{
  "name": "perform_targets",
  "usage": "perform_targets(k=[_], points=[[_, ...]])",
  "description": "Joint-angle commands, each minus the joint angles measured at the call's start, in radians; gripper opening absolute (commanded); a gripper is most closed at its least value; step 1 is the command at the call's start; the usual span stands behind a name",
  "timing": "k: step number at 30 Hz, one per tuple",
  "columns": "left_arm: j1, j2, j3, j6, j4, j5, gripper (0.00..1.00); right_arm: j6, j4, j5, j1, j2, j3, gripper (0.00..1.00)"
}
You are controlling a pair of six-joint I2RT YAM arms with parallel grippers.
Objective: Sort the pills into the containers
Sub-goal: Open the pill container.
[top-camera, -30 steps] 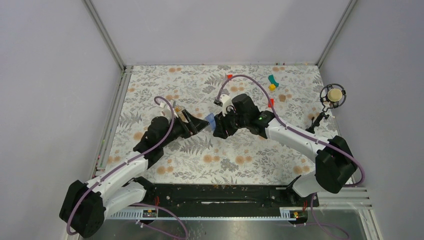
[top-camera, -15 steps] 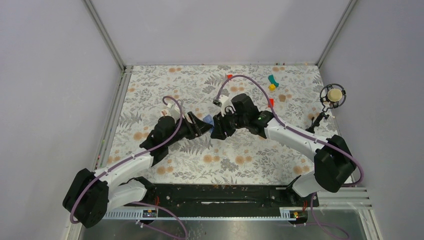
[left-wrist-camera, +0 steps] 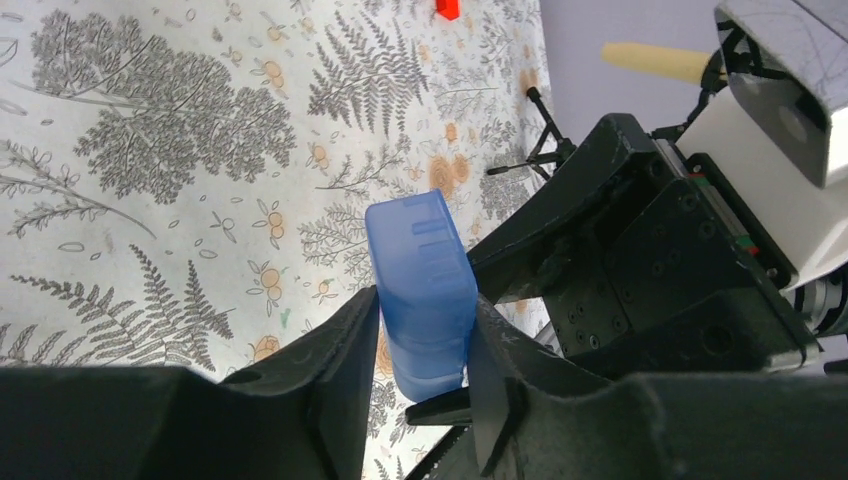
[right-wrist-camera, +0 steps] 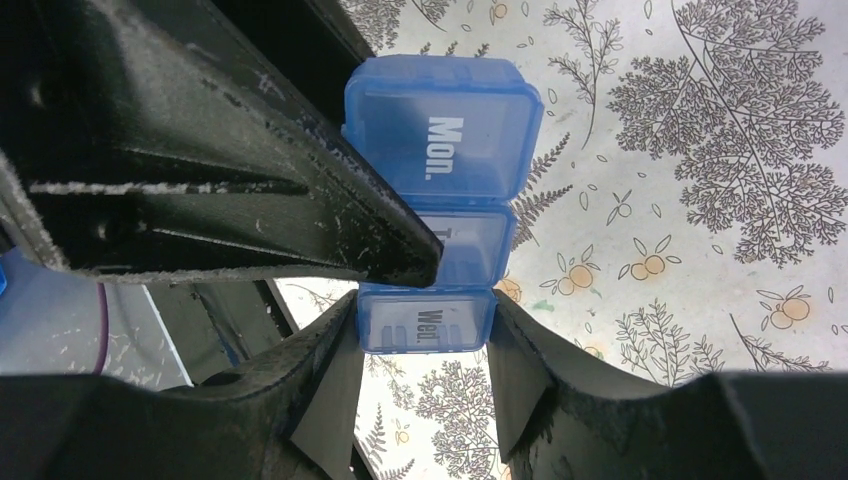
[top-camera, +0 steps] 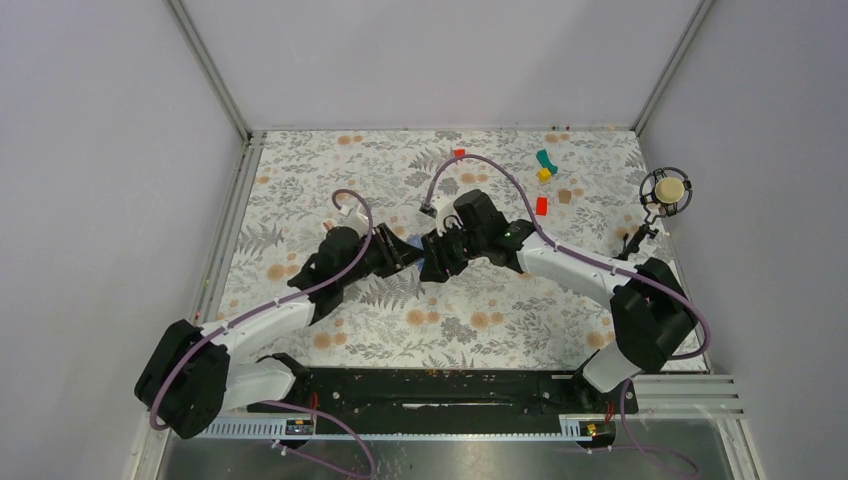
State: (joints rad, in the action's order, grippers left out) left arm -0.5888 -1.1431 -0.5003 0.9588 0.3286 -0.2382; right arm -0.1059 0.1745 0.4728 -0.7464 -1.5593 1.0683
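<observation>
The left gripper (left-wrist-camera: 425, 340) is closed on one end of a translucent blue pill box (right-wrist-camera: 440, 130) at mid-table, and the right gripper (right-wrist-camera: 425, 330) clamps its "Wed." end. From above the box is almost hidden between them. A black finger (right-wrist-camera: 380, 240) covers the middle lid's label, and the contents cannot be made out. The floral-print table (top-camera: 300, 180) carries a red block (top-camera: 541, 205) at right, inside pale lilac walls (top-camera: 100, 150).

The translucent blue pill box (right-wrist-camera: 440, 140), with white day lettering on its lids, sits between the black fingers of the left gripper (left-wrist-camera: 422, 308) and the right gripper (right-wrist-camera: 422, 310). Under both, the table (top-camera: 300, 180) is pale, printed with grey ferns and orange blossoms. Beyond the right gripper lie a red block (top-camera: 541, 205), a teal block (top-camera: 545, 159) and a yellow block (top-camera: 544, 174).
</observation>
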Motion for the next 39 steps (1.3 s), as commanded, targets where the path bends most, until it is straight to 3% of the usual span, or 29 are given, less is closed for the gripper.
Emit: perform_targets(k=[1, 4, 6, 7, 9, 10, 19, 24, 32, 39], points=[[-0.005, -0.039, -0.053, 0.006, -0.028, 0.001, 0.28, -0.036, -0.028, -0.013, -0.01, -0.033, 0.049, 0.47], [-0.005, -0.054, -0.052, 0.025, -0.028, 0.0, 0.12, -0.072, -0.014, -0.052, -0.011, -0.052, 0.064, 0.49], [-0.005, -0.06, -0.057, 0.034, -0.036, -0.006, 0.02, -0.091, 0.001, -0.08, -0.011, -0.06, 0.069, 0.56], [-0.005, -0.062, -0.065, 0.035, -0.045, -0.013, 0.0, -0.101, -0.003, -0.097, -0.011, -0.053, 0.063, 0.62], [-0.005, -0.066, -0.077, 0.036, -0.065, -0.016, 0.0, -0.107, -0.025, -0.12, -0.01, -0.022, 0.032, 0.95], [-0.005, -0.064, -0.082, 0.036, -0.075, -0.015, 0.0, -0.109, -0.043, -0.131, -0.01, 0.0, 0.001, 0.99], [-0.003, -0.045, -0.108, 0.036, -0.111, -0.012, 0.0, -0.135, -0.121, -0.093, -0.008, 0.149, -0.113, 0.99], [-0.003, -0.037, -0.11, 0.04, -0.114, -0.025, 0.0, -0.14, -0.164, -0.191, -0.009, 0.187, -0.155, 0.99], [-0.003, -0.022, -0.106, 0.043, -0.113, -0.032, 0.0, -0.069, -0.164, -0.127, -0.013, 0.157, -0.126, 0.99], [-0.003, -0.003, -0.099, 0.04, -0.118, -0.034, 0.0, -0.077, -0.142, -0.208, -0.014, 0.117, -0.095, 0.99]])
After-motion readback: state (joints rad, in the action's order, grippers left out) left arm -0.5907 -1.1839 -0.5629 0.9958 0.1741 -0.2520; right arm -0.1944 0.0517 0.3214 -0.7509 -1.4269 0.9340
